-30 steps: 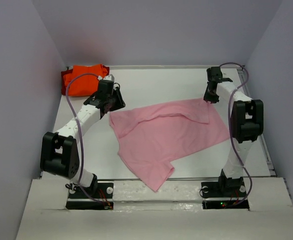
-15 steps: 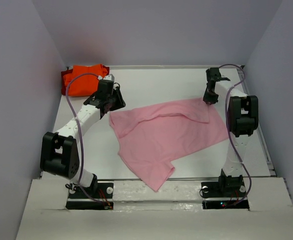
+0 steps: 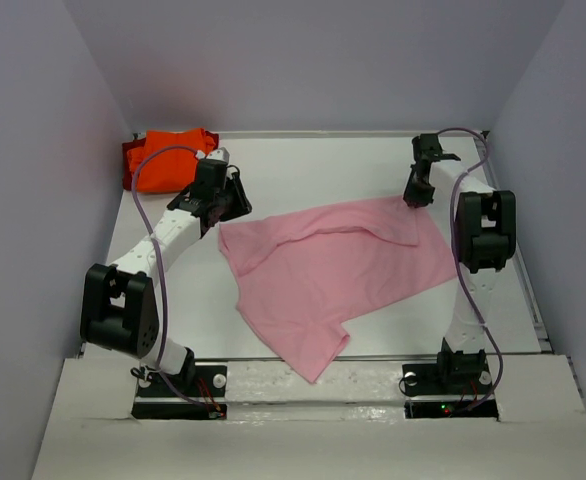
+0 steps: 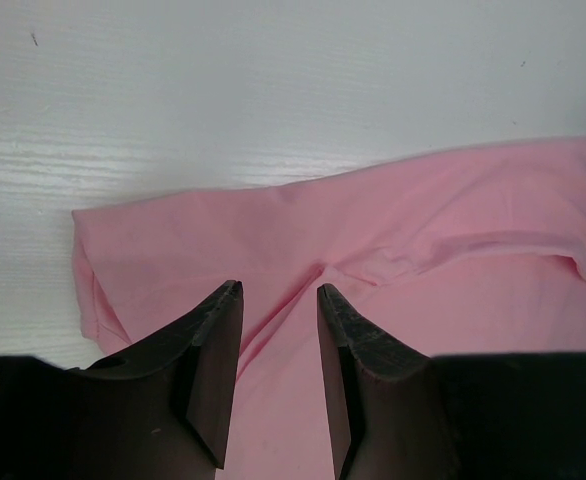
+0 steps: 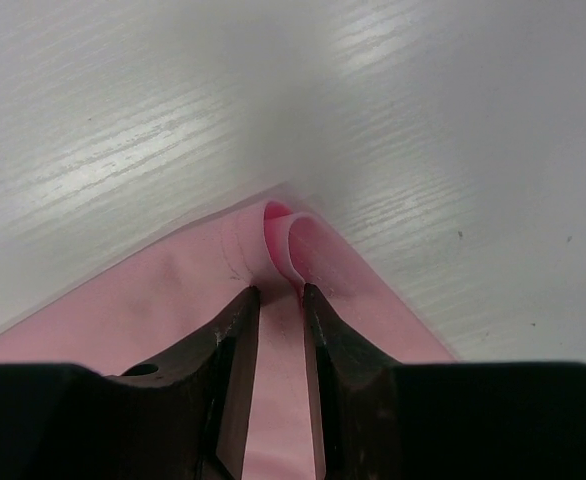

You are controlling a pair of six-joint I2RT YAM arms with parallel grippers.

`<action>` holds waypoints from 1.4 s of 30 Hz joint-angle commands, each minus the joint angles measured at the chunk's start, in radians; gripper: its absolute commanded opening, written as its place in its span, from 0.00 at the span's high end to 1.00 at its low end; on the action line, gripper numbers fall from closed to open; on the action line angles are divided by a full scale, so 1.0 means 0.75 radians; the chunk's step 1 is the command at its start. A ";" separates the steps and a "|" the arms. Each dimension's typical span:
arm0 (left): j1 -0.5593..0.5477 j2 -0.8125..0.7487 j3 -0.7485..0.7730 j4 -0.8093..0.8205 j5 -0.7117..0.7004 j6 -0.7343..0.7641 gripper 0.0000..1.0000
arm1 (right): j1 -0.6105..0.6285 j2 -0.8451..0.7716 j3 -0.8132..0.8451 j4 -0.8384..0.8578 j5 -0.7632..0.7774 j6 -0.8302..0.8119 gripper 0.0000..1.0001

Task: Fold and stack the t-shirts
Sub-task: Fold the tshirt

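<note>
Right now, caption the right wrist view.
Right gripper, jaws apart, at the curled corner of the pink t-shirt on the white table.

Your top view, centre of frame: pink t-shirt [image 3: 333,270] plain light pink, no print. Upper left: orange t-shirts [image 3: 163,160] bright orange to red-orange, plain. Under both, desk [image 3: 323,165] white; faint wood grain shows in your wrist views. Behind, walls [image 3: 313,60] pale lavender-grey. Both left arm [image 3: 163,240] and right arm [image 3: 468,295]: white links, black joints, purple cable [image 3: 138,215] alongside. Your left claw [image 4: 278,290] and right claw [image 5: 281,292]: black fingers, pink cloth in right claw's gap only. Rolled hem, right wrist view: deeper pink inside.
</note>
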 commanded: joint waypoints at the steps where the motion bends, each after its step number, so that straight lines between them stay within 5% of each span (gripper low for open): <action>1: 0.003 -0.025 -0.017 0.036 0.019 0.023 0.55 | -0.009 0.050 0.077 0.004 -0.034 0.005 0.70; 5: 0.005 -0.025 -0.015 0.034 0.019 0.025 0.55 | -0.009 0.075 0.085 0.008 -0.056 0.007 0.78; 9: 0.003 -0.027 -0.015 0.034 0.017 0.025 0.55 | -0.009 0.071 0.081 0.016 -0.056 0.003 1.00; 25: 0.003 -0.021 -0.017 0.040 0.027 0.023 0.55 | -0.009 -0.019 0.138 0.010 -0.130 -0.011 1.00; 32: 0.003 -0.017 -0.015 0.040 0.035 0.025 0.55 | -0.009 0.020 0.153 -0.016 -0.189 -0.009 0.86; 38: 0.003 -0.017 -0.017 0.040 0.040 0.025 0.55 | -0.009 0.001 0.136 -0.010 -0.181 -0.011 0.97; 42: 0.003 -0.015 -0.017 0.044 0.042 0.027 0.55 | -0.009 0.003 0.138 -0.006 -0.198 -0.019 0.85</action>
